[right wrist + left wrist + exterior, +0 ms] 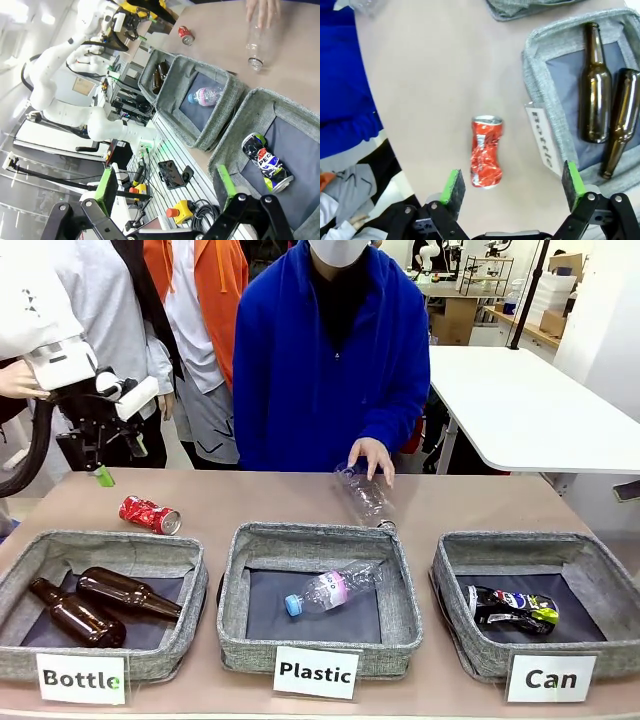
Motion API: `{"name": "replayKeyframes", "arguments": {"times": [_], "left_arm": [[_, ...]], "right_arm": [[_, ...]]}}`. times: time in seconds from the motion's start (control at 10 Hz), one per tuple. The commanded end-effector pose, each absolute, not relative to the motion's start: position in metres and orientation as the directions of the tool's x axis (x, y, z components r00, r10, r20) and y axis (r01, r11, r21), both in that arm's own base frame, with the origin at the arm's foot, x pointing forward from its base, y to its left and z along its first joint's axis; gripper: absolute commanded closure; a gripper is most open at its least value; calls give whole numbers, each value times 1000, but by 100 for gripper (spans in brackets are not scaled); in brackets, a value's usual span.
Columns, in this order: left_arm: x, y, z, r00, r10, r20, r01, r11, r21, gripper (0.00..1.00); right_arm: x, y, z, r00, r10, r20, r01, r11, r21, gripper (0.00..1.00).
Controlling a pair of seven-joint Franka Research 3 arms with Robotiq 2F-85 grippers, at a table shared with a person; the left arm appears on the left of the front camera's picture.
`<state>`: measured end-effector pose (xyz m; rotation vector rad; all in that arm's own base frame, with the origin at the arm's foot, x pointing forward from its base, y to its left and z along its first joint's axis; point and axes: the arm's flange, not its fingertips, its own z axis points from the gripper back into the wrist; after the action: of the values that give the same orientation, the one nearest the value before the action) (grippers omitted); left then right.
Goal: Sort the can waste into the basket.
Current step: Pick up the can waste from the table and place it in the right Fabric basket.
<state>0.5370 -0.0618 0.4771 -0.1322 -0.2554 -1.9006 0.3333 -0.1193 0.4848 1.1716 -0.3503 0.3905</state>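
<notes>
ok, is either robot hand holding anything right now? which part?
Nothing held. The left hand is open above the red can, not touching it; the right hand is open too.

On a tan tabletop (260, 502), a square grey woven-fabric basket labelled "Bottle" (100, 542) at 8 o'clock holds two brown glass bottles (125, 593) lying side by side, necks opposite. A matching basket labelled "Plastic" (232, 610) at 6 o'clock holds a clear plastic bottle with blue cap and pink label (335, 590). Another clear plastic bottle (365, 495) lies at this basket's 1 o'clock, mouth at its far rim.
</notes>
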Motion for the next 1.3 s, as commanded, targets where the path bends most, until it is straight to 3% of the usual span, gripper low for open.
{"name": "replayKeyframes", "arguments": {"times": [0.0, 0.2, 0.5, 0.6, 1.2], "left_arm": [[562, -52, 455, -475, -858, 196, 874, -433, 223, 0], [582, -57, 424, -555, -822, 125, 825, -524, 215, 0], [605, -58, 391, -560, -825, 81, 822, -540, 183, 0], [613, -62, 375, -590, -799, 116, 806, -573, 151, 0], [639, -77, 314, -514, -855, 72, 856, -517, -19, 0]], "right_arm": [[332, -122, 486, 869, 132, 478, -493, 332, 805, 0], [332, -122, 486, 869, 132, 478, -493, 332, 805, 0], [332, -122, 486, 869, 132, 478, -493, 332, 805, 0], [332, -122, 486, 869, 132, 478, -493, 332, 805, 0], [332, -122, 486, 869, 132, 478, -493, 332, 805, 0]]}}
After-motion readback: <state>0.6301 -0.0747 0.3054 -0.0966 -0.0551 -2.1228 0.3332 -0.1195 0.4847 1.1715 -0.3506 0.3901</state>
